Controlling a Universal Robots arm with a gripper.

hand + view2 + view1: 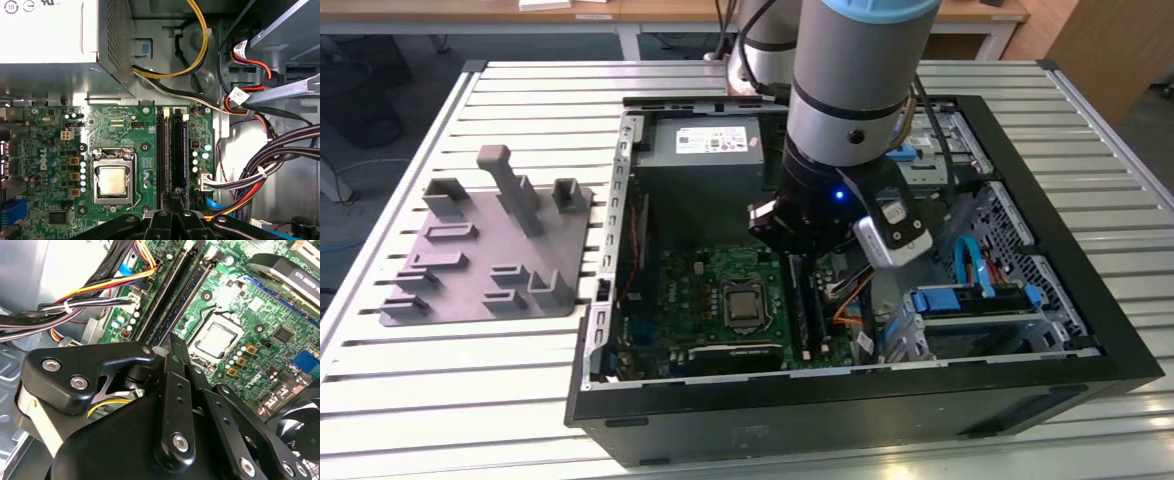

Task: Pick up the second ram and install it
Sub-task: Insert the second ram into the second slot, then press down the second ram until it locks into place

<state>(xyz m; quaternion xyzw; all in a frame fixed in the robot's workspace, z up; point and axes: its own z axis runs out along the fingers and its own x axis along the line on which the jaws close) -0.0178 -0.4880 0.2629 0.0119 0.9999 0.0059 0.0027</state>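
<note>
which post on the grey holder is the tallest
The stepped middle post along the grey holder's far edge; the posts on either side stand much shorter.

We see arm (854, 80) reaching steeply down, wrist low. Gripper (172, 347) points downward; in second wrist view, black fingers (175, 385) pressed together at tips. In first wrist view, fingertips (172, 197) likewise meet, no gap between them.

Glossy black plastic-looking gripper linkage (175, 405) with shiny metal screws. Bare grey sheet-metal power supply box (60, 45), perforated on one side. Green circuit board (115, 145), slightly shiny, bright metal processor lid (111, 181). Matt grey plastic holder (487, 245) on ribbed, pale metal tabletop (400, 370).
</note>
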